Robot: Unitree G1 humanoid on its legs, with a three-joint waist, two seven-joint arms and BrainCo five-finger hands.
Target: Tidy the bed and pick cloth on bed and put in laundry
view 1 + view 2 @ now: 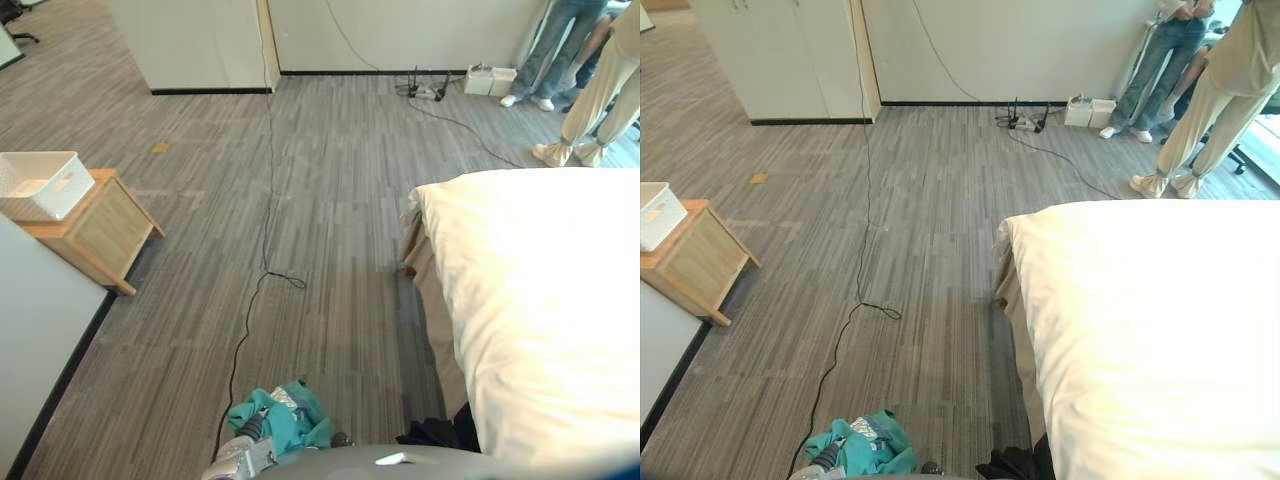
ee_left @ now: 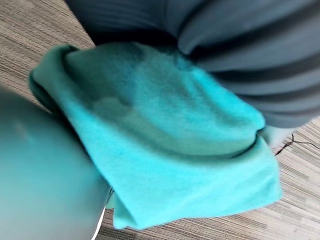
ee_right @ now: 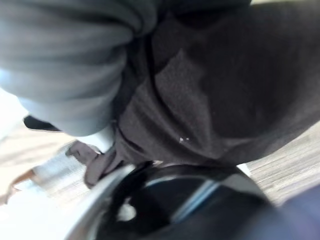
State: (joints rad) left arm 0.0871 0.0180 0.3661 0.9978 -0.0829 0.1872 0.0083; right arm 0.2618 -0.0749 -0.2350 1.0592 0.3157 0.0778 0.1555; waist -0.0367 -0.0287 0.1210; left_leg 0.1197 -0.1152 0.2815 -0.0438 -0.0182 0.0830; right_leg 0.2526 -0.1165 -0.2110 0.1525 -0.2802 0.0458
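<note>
Left hand [image 1: 242,460] is bearing the teal cloth [image 1: 290,420], right hand [image 3: 65,65] the dark cloth [image 3: 215,100], grips I cannot tell; it should be turning steadily toward the white basket [image 1: 40,183].

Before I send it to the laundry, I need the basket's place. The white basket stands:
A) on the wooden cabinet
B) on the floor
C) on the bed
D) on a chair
A: the white basket stands on top of the low wooden cabinet at the robot's left, well apart from the bed.
</note>
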